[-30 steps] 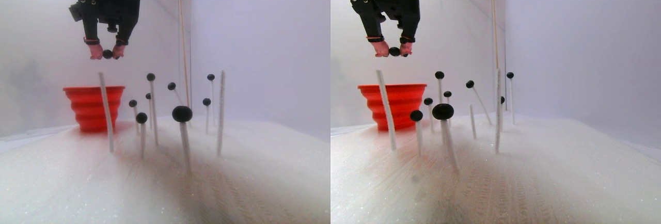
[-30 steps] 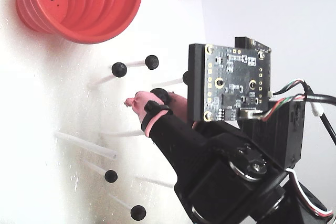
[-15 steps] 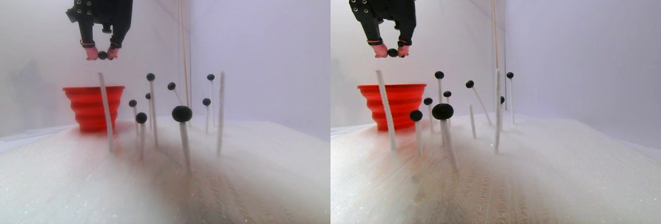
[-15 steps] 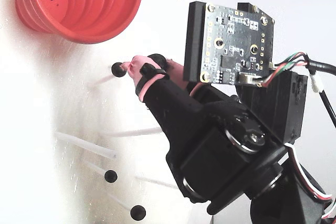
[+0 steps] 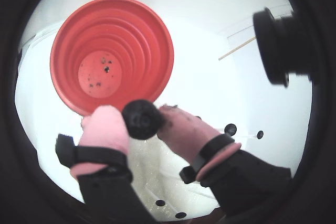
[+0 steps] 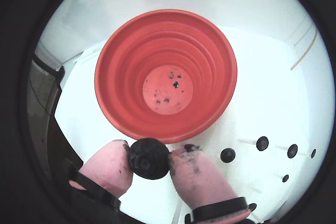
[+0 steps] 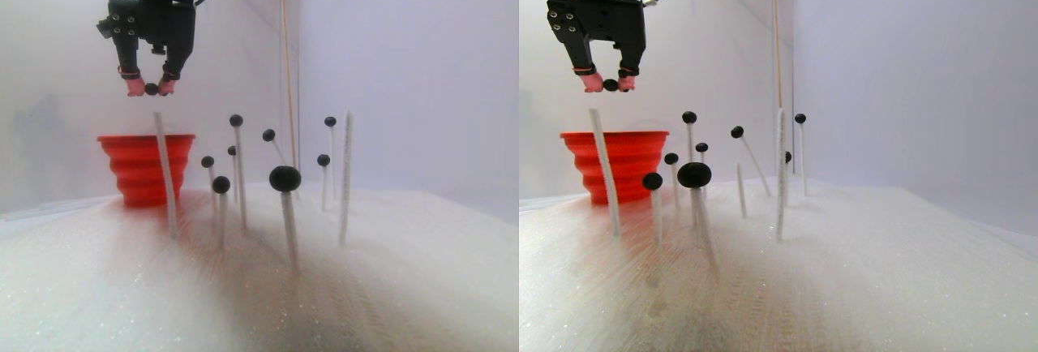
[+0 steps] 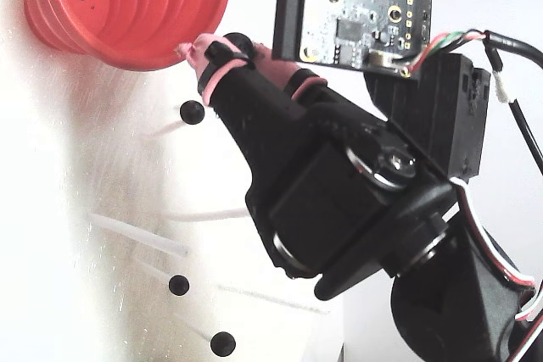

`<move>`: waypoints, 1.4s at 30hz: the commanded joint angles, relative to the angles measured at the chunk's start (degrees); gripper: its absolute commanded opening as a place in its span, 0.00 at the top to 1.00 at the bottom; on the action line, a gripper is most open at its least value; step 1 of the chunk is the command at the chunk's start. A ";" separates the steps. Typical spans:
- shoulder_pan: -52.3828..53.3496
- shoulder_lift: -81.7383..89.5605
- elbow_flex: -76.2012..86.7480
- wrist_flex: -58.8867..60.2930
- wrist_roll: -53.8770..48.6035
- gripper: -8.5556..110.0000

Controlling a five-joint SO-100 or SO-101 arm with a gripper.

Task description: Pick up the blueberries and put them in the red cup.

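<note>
Blueberry held above the cup edge
The jaws pinch one blueberry (image 6: 149,159) over the near rim of the red cup (image 6: 210,103).

Plain white walls (image 7: 405,76) enclose the scene and meet in a corner at the upper middle of the stereo pair view. The floor (image 7: 389,287) is white, rough and slightly glittering. Light is soft and even.

A small lab-style test booth: plain white panel walls (image 7: 405,68) meet in a corner behind a white foam-like bench (image 7: 389,287) stuck with thin white sticks (image 7: 347,173), and a bare black circuit board (image 8: 356,6) rides on the arm.
</note>
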 commanded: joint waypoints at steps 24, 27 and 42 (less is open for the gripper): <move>-1.14 -11.60 -13.89 -10.72 2.64 0.75; -0.70 -12.13 -14.06 -11.43 2.81 0.73; 2.29 -8.17 -11.51 -10.55 0.70 0.76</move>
